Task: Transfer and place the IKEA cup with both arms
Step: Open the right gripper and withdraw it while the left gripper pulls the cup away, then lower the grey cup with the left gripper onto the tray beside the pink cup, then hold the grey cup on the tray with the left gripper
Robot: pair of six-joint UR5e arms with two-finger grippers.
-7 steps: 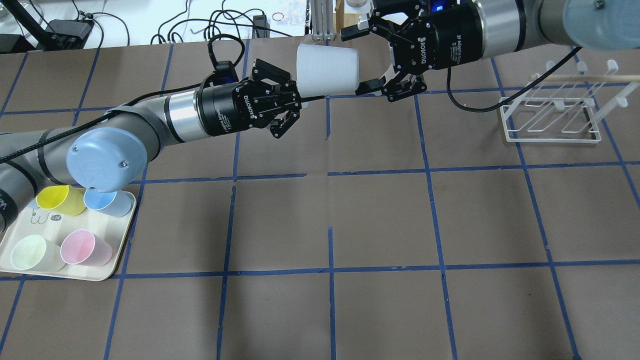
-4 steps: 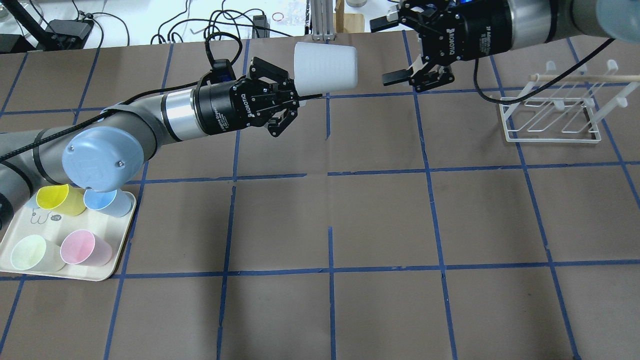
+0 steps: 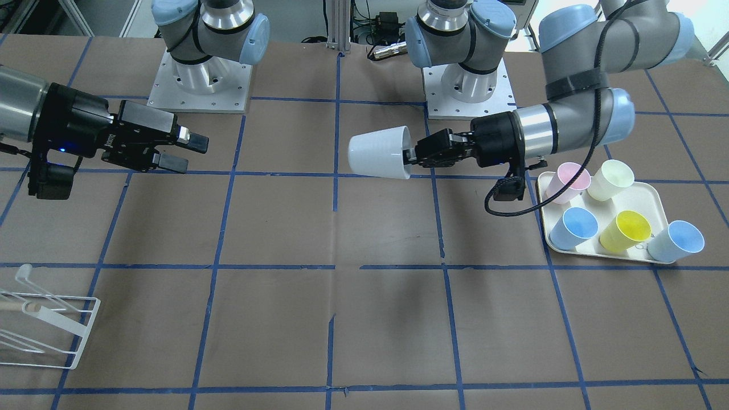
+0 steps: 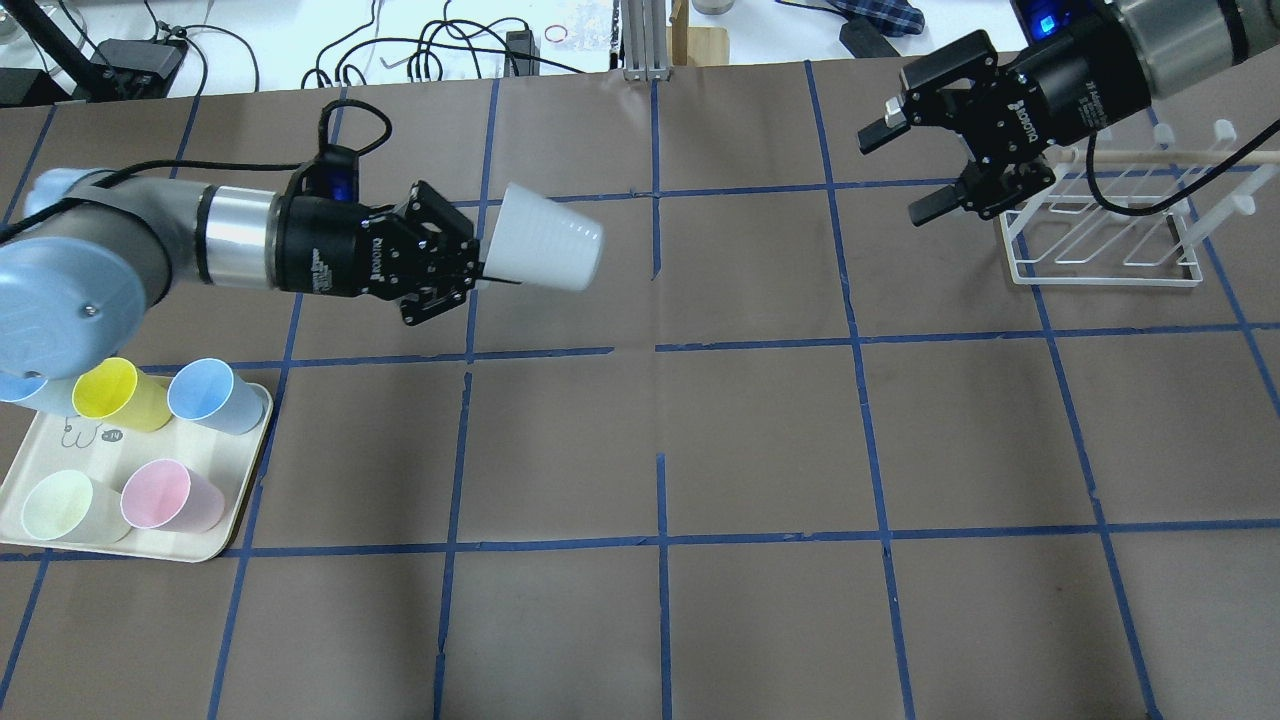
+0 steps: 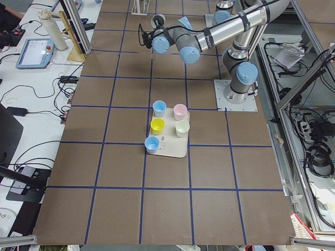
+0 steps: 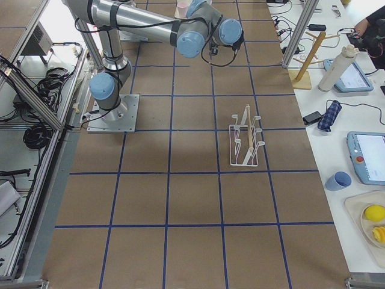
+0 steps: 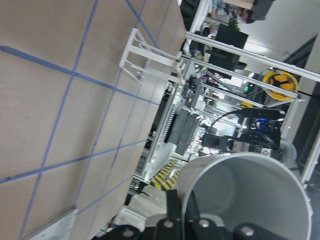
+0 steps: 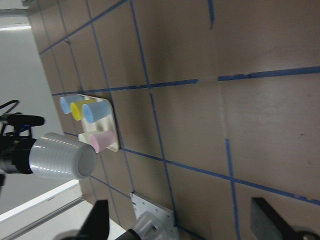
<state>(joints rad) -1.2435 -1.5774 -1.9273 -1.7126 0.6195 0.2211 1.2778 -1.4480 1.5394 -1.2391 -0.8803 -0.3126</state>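
The pale grey-white IKEA cup (image 4: 545, 250) lies on its side in the air, held by its rim in my left gripper (image 4: 480, 272), which is shut on it. In the front view the cup (image 3: 379, 152) points away from the left gripper (image 3: 411, 156). The left wrist view looks into the cup's mouth (image 7: 250, 200). My right gripper (image 4: 897, 172) is open and empty, far to the right of the cup beside the rack; it also shows in the front view (image 3: 188, 154). The right wrist view shows the cup (image 8: 62, 156) at a distance.
A white wire rack (image 4: 1100, 235) with a wooden dowel stands at the back right. A cream tray (image 4: 200, 553) at the front left holds yellow (image 4: 110, 395), blue (image 4: 215, 398), pink (image 4: 170, 497) and cream-green (image 4: 60, 507) cups.
My left arm has drawn back to the left and lower with the cup still in its grip. My right gripper, open throughout, has moved right, away from the cup, toward the rack.
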